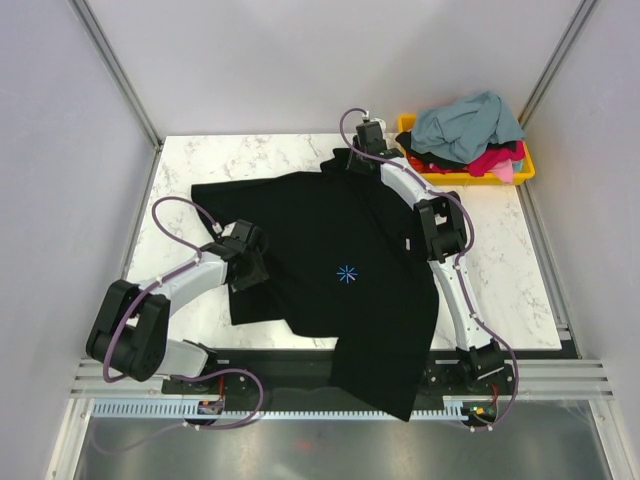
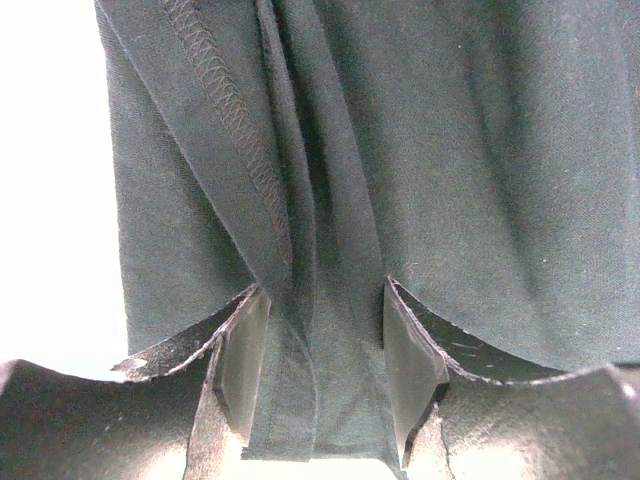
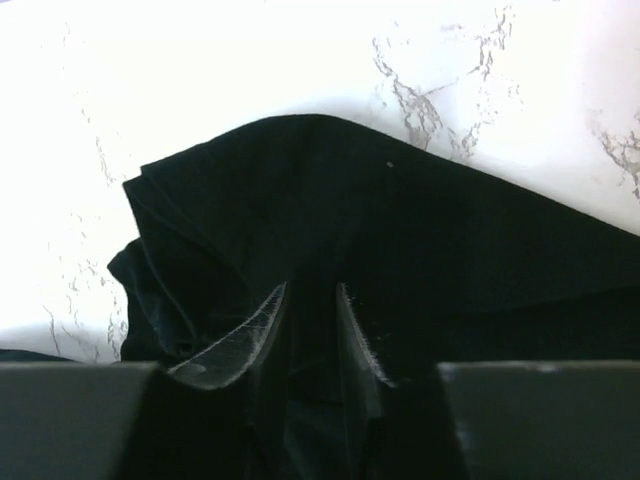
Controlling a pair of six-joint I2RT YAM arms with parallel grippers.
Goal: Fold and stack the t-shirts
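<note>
A large black t-shirt point(image 1: 340, 240) with a small light-blue starburst mark point(image 1: 346, 273) lies spread on the marble table point(image 1: 500, 270). Its lower end hangs over the near edge. My left gripper point(image 1: 262, 266) is at the shirt's left edge. In the left wrist view the left gripper point(image 2: 325, 300) is half open around a gathered fold with a stitched hem point(image 2: 235, 130). My right gripper point(image 1: 353, 160) is at the shirt's far edge. In the right wrist view the right gripper point(image 3: 312, 295) has its jaws close together on bunched black cloth point(image 3: 400, 230). More t-shirts point(image 1: 468, 125), grey-blue, magenta-red and pink, are piled at the back right.
The pile of shirts sits in a yellow plastic bin point(image 1: 527, 172) at the table's far right corner. Grey walls and metal posts point(image 1: 115, 70) close in the table on three sides. Both arm bases stand on the rail point(image 1: 330, 385) along the near edge.
</note>
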